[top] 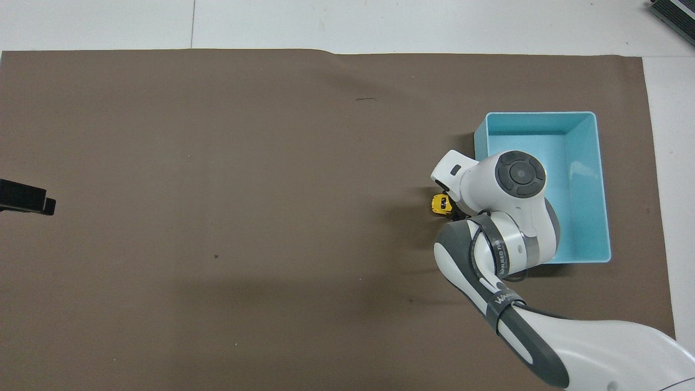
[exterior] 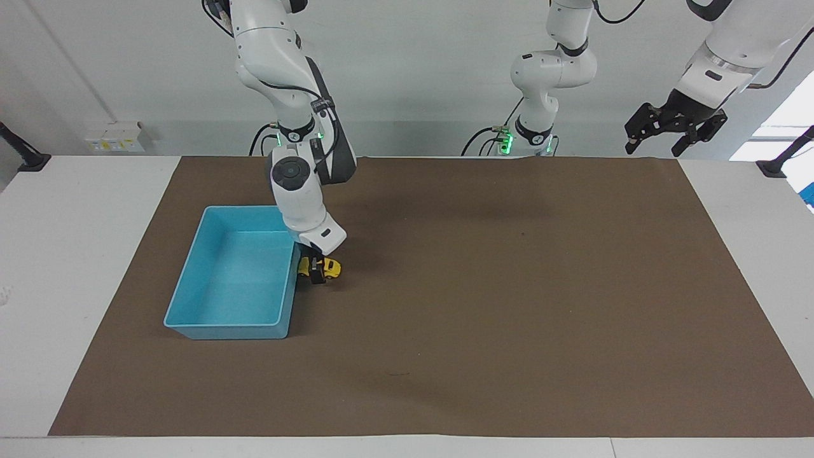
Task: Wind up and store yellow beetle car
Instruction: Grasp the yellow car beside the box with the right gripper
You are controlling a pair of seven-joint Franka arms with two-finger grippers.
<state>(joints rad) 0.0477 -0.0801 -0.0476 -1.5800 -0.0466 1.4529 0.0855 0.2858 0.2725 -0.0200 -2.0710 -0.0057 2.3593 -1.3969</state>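
The yellow beetle car stands on the brown mat, right beside the long wall of the blue bin that faces the table's middle. My right gripper reaches straight down onto the car and is closing on it, one black finger showing in front of the car's body. In the overhead view the right wrist covers most of the car, leaving only its yellow end showing. My left gripper waits open in the air off the left arm's end of the mat.
The blue bin holds nothing that I can see and sits at the right arm's end of the mat. White table surface borders the mat on three sides. The left gripper's tip shows at the overhead view's edge.
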